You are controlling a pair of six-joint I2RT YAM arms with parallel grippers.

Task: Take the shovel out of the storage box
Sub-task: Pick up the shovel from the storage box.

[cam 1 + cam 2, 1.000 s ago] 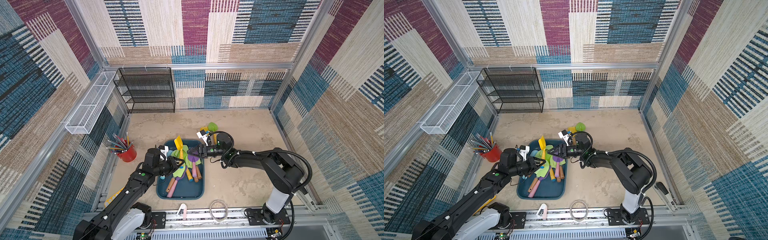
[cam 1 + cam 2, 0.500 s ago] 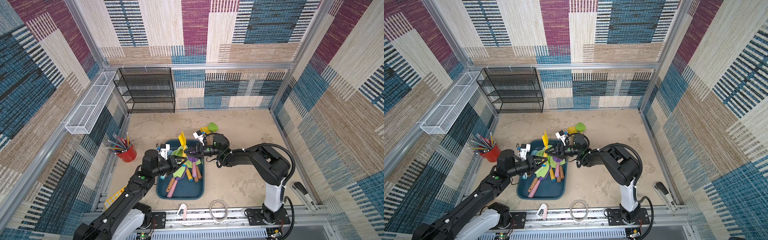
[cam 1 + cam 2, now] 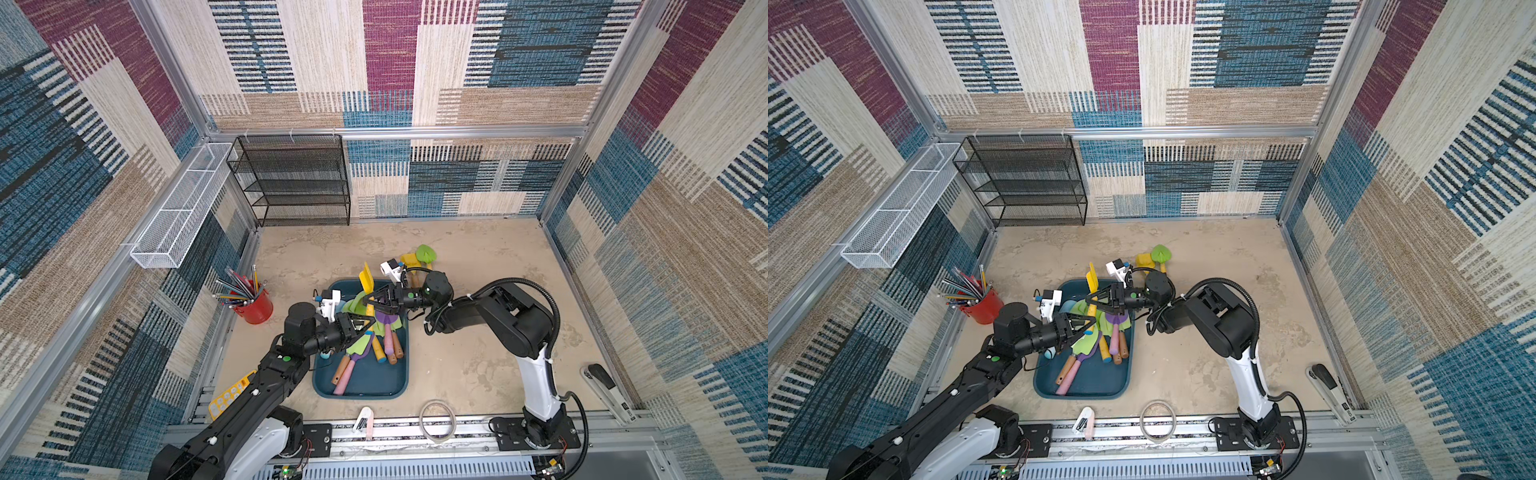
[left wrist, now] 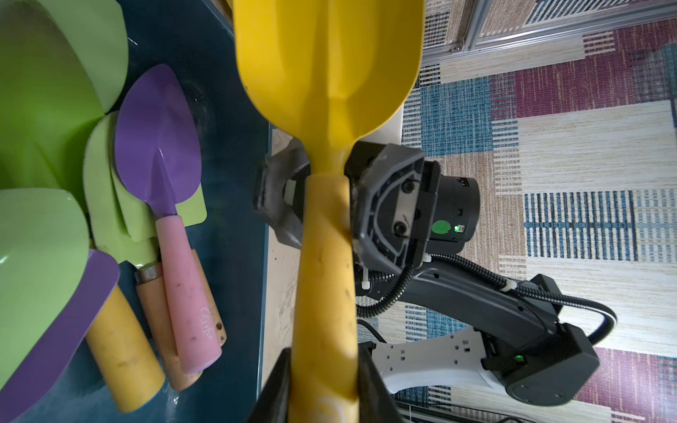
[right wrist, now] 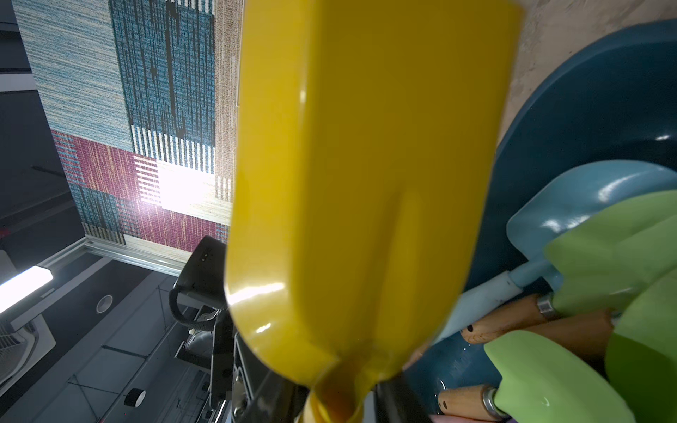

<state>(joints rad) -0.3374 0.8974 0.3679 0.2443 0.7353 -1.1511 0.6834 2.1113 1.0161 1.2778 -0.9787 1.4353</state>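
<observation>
Both grippers clamp one glossy yellow shovel over the shallow dark teal plastic storage box.

The left gripper is closed on the butt of the thick round handle. The right gripper pinches the neck just under the scoop blade. The blade stands tilted above the box's far rim, lifted off the pile of shovels inside. That pile shows at least six handles, but its green, purple and pale blue blades overlap too much for a surer count. Two more lie touching on the sandy floor beyond the box: one yellow scoop and one green spade. One red cup of pencils stands near the left wall. A second ago the right gripper hung wide open beside the shovel, not touching it. The left gripper's hold is unchanged.
</observation>
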